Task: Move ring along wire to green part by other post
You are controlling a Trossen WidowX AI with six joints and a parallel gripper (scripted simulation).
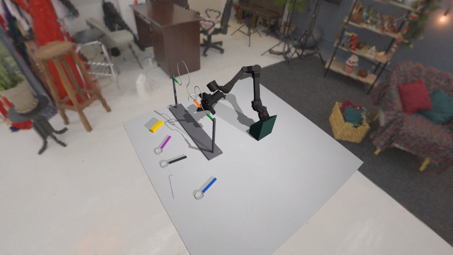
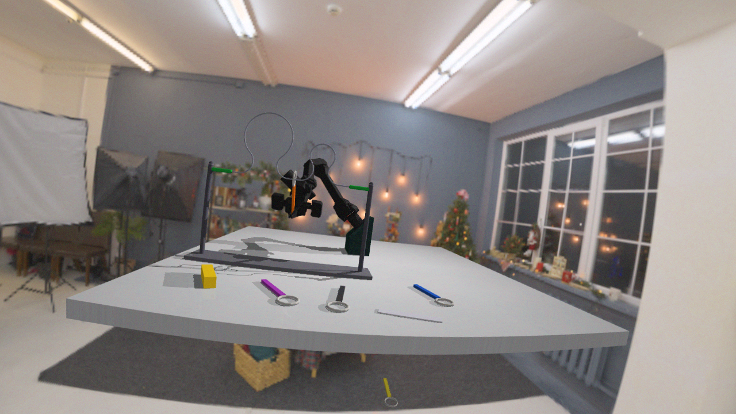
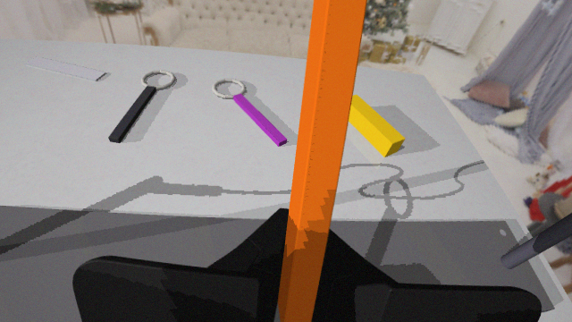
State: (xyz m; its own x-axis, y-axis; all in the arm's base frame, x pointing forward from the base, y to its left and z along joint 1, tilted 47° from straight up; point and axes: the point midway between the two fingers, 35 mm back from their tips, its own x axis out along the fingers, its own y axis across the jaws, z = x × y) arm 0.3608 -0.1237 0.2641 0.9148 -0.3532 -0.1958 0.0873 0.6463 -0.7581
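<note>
- Orange handle (image 3: pixel 322 134) is filling the centre of the wrist view, running as a tall bar from the bottom edge to the top, with the gripper (image 3: pixel 308 273) clamping narrowly on its lower end; the ring is lying outside that frame.
- Beyond it in the wrist view, a black-handled ring (image 3: pixel 134 109), a purple-handled ring (image 3: pixel 256 116) and a yellow block (image 3: pixel 373 127) are lying on the grey table (image 3: pixel 67 170), in a row across the upper half of the frame.
- In the exterior view, a blue-handled ring (image 2: pixel 432 295) and a thin grey strip (image 2: pixel 409 316) are lying near the table's front edge, right of centre.
- Farther back, the dark base plate (image 2: pixel 288 267) is carrying two upright posts, the left post (image 2: pixel 205 211) and the right post (image 2: pixel 366 226), each with a green wire section at its top: one at upper left (image 2: pixel 221 169), one at right (image 2: pixel 358 187).
- The grey wire (image 2: pixel 267 136) is looping high between them, and the gripper is holding the handle near upright in mid-air between the posts, at the centre of the frame; whether the ring is touching the wire I cannot tell.
- The arm is reaching back to its dark green pedestal (image 1: pixel 269 128), right of centre in the top view.
</note>
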